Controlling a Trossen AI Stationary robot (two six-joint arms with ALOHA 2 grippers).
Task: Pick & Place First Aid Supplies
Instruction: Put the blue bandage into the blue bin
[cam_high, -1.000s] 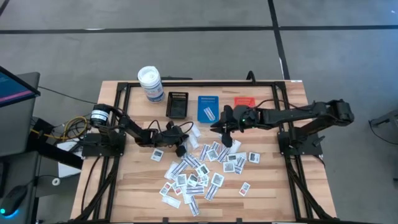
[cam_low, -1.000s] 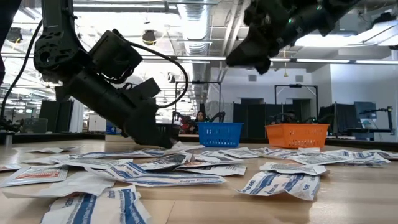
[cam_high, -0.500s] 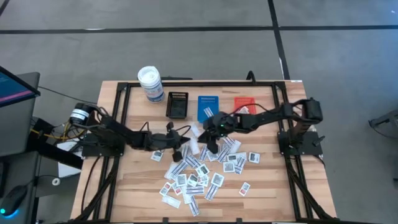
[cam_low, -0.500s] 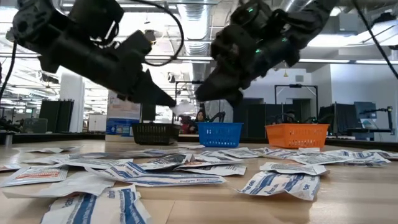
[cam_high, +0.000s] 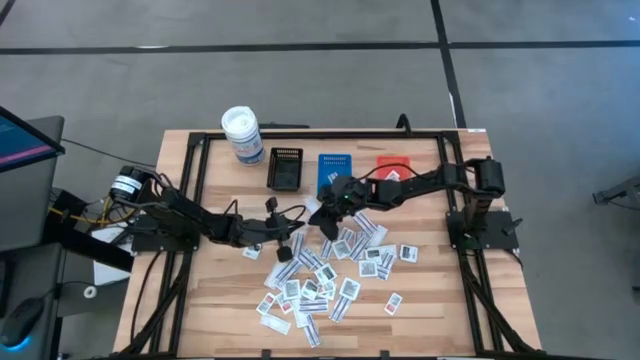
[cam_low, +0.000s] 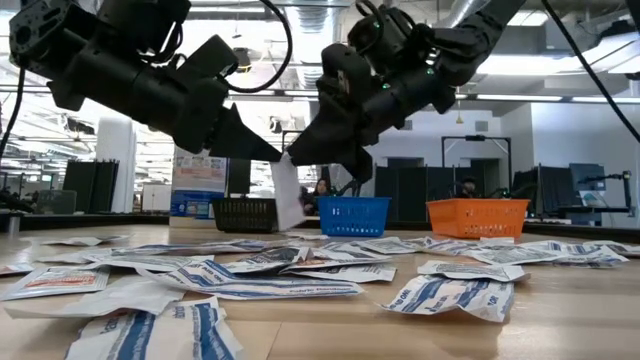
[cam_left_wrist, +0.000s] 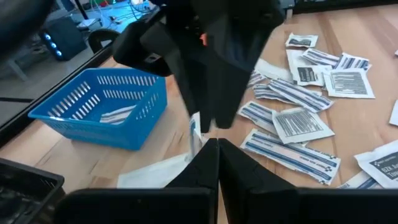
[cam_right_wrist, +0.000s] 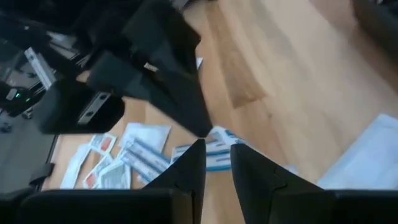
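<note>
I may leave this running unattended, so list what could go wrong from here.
1. The left hand pinches a white packet only by its top edge, above the table. It may slip and drop among the loose packets.
2. The right hand is almost tip to tip with the left hand, so a small misjudged move could knock the two together or knock the packet loose.
</note>
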